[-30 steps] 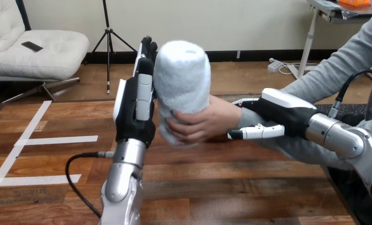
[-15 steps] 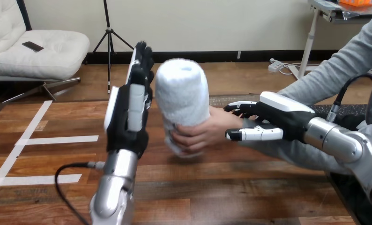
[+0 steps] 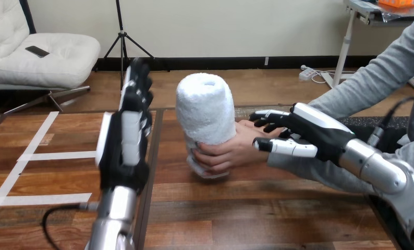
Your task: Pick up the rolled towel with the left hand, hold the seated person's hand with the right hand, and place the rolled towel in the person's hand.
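Two silver forearms come in over the near edge of the brown wooden desk [image 3: 257, 208]. The left robot hand [image 3: 124, 151], black with white shells, stands upright with its thumb side to the camera. Its fingers are straight and released, holding nothing. Half a second ago it stood just beside the white rolled terry towel [image 3: 206, 112]; now it has drawn off to the left, and bare desk shows between them. White tape strips [image 3: 64, 155] lie on the desk to its left.

Farther in, the right robot hand [image 3: 312, 133] reaches in from the right. Its fingers stretch over the person's grey-sleeved wrist and its thumb lies straight along the wrist's near side, loosened rather than clasped round it. A second ago it sat tighter against that wrist. Whether it touches the sleeve now I cannot tell.

Just past its fingertips, the person's hand [image 3: 231, 151] wraps the towel's lower part. The towel stands upright in that hand alone.
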You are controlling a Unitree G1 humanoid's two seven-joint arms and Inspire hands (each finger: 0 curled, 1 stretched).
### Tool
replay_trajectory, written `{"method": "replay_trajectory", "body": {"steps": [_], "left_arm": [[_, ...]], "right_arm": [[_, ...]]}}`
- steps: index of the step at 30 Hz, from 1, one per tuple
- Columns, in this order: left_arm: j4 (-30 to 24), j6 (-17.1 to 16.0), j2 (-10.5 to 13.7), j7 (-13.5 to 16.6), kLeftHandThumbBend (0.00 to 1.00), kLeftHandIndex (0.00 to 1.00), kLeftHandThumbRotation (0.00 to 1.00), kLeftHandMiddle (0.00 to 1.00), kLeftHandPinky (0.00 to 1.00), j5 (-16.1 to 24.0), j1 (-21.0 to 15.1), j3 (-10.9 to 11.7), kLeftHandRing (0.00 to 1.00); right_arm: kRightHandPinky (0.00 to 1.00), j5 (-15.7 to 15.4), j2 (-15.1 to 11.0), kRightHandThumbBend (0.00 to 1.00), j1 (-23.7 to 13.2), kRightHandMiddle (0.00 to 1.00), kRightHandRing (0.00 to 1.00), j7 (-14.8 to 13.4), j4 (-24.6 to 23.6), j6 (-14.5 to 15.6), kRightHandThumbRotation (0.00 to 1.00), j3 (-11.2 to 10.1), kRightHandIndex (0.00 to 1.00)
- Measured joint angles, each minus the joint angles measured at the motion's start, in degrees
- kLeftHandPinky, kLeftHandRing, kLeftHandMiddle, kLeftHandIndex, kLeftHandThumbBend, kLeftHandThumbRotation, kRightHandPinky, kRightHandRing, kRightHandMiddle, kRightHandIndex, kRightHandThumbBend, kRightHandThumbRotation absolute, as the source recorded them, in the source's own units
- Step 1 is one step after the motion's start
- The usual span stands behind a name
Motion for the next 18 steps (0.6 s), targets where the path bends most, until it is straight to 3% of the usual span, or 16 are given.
{"method": "replay_trajectory", "body": {"steps": [6,18], "left_arm": [[-2.08,0.06,0.32,-1.26,0.82,0.99,1.00,1.00,1.00,-0.90,3.18,0.00,1.00],[-6.05,0.29,1.30,-2.82,0.78,0.96,1.00,0.99,1.00,-1.56,9.43,0.08,0.99]], "right_arm": [[0.78,3.41,1.16,1.00,2.88,0.88,0.87,-0.48,-3.03,-0.02,1.00,-2.09,0.88],[0.88,14.66,5.03,0.99,10.45,0.90,0.91,0.13,-11.78,-1.09,1.00,-7.00,0.90]]}}
